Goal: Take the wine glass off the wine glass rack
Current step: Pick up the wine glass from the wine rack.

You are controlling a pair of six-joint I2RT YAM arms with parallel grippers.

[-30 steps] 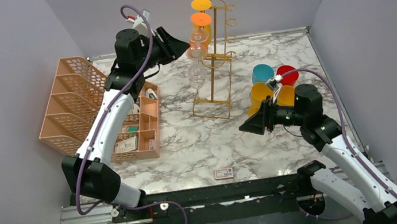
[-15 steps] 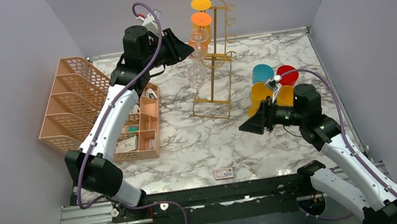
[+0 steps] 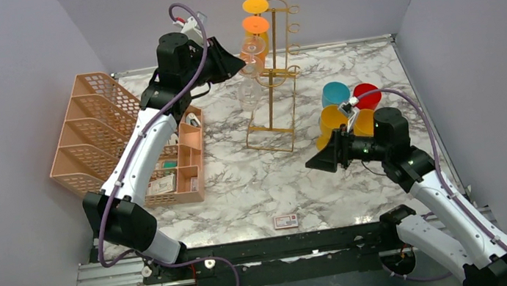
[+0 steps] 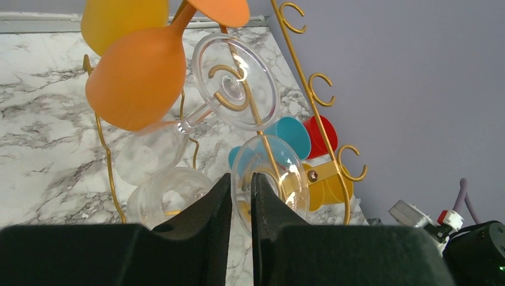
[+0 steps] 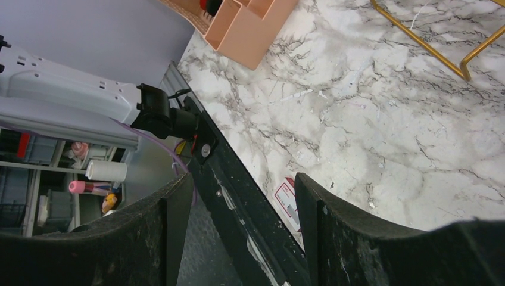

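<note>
- The right gripper [image 5: 241,182] hangs above the glossy, grey-veined marble table [image 3: 241,185]. Its broad matte black fingers are wide apart with nothing between them. Its own wrist view shows the black front rail below it.
- A small flat card [image 3: 285,220] lies near the front edge, visible both from above and from the right wrist.
- The peach plastic organiser [image 3: 97,126] sits on the left, with mesh walls, slanted dividers and open boxes.
- Four smooth cups [image 3: 335,93], teal, red and two yellow, cluster on the right. The left wrist view catches some of them through the wire.
- The wine glass rack [image 3: 277,75] stands toward the back: thin gold wire, a rectangular base, upright posts and curled C hooks.
- The wine glass [image 4: 271,176] is clear and hangs foot-up on the rack. It sits lower than a second clear glass [image 4: 238,80], an orange glass [image 4: 137,83] and a yellow glass [image 4: 122,21].
- The left gripper [image 4: 241,179] has only a narrow slit between its fingers, and the rim of the wine glass's round foot is in that slit. I cannot tell whether they pinch it. The overhead view does not resolve this contact.
</note>
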